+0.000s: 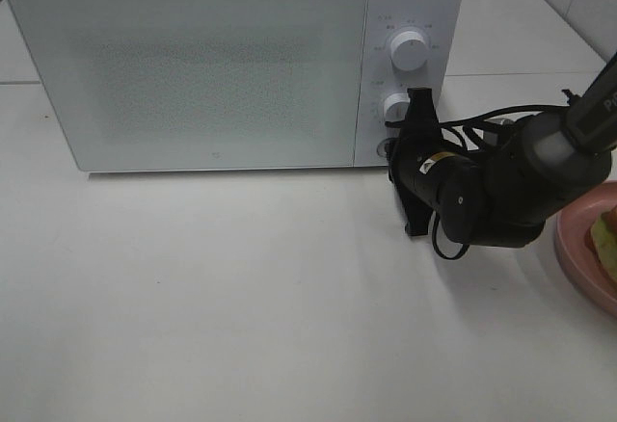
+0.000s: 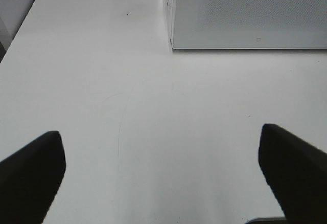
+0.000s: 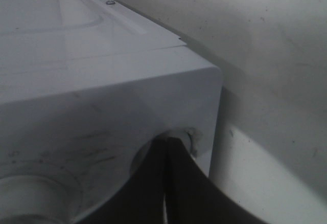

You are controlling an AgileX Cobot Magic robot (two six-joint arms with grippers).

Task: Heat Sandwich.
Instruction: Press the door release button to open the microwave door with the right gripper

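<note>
The sandwich (image 1: 606, 237) shows only as a light green and yellowish sliver on a pink plate (image 1: 578, 247), cut off by the right edge of the exterior view. The white microwave (image 1: 193, 65) stands at the back with its door closed. My right gripper (image 1: 391, 149) is shut, and its tips press against a round button low on the microwave's control panel, under the lower knob (image 1: 396, 106). The right wrist view shows the right gripper (image 3: 166, 143) with its dark fingers closed together at that round recess. My left gripper (image 2: 161, 168) hangs open over bare table, holding nothing.
An upper knob (image 1: 409, 49) sits above the lower one on the control panel. The microwave (image 2: 245, 14) front is ahead of the left gripper. A tiled wall runs behind the white table (image 1: 241, 297) at the back right.
</note>
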